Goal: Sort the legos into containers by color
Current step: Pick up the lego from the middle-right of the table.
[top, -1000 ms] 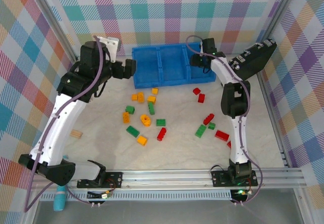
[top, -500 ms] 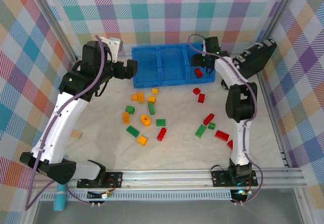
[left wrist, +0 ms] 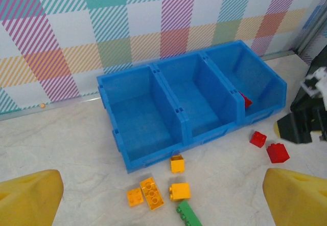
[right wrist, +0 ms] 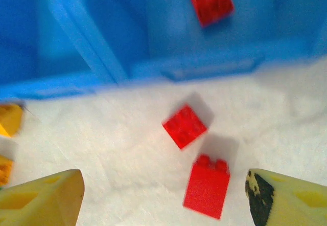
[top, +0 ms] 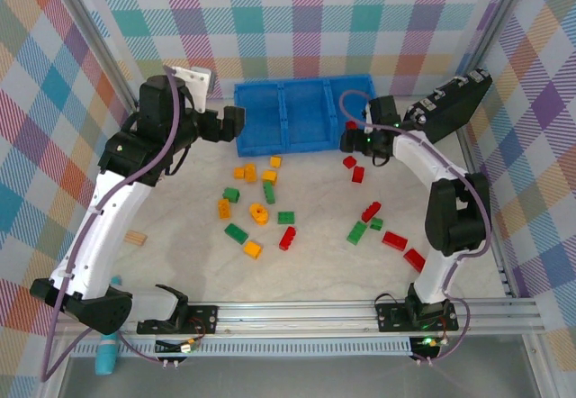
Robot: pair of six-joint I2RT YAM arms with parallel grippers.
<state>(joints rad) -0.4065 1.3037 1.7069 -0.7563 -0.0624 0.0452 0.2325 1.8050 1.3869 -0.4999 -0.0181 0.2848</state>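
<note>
The blue tray [top: 301, 84] with three containers stands at the back. One red lego [top: 350, 126] lies in its right container [left wrist: 255, 77], also seen in the right wrist view [right wrist: 208, 1]. Red, green and yellow legos are scattered on the table, such as a yellow one [top: 259, 213] and a green one [top: 236, 232]. My right gripper [top: 353, 143] hangs open just in front of the tray wall [right wrist: 204, 65], above two red legos [right wrist: 185, 126] [right wrist: 207, 187]. My left gripper [top: 236, 119] is open at the tray's left end, over yellow legos [left wrist: 152, 193].
A black case [top: 454, 105] leans at the back right. A tan wooden block [top: 135, 238] lies at the left. Checked walls enclose the table, and a metal rail [top: 360, 312] runs along the near edge.
My right gripper has drawn back out of the right container towards the near side, opening wider. A red lego now lies in that container. The left arm has barely moved.
</note>
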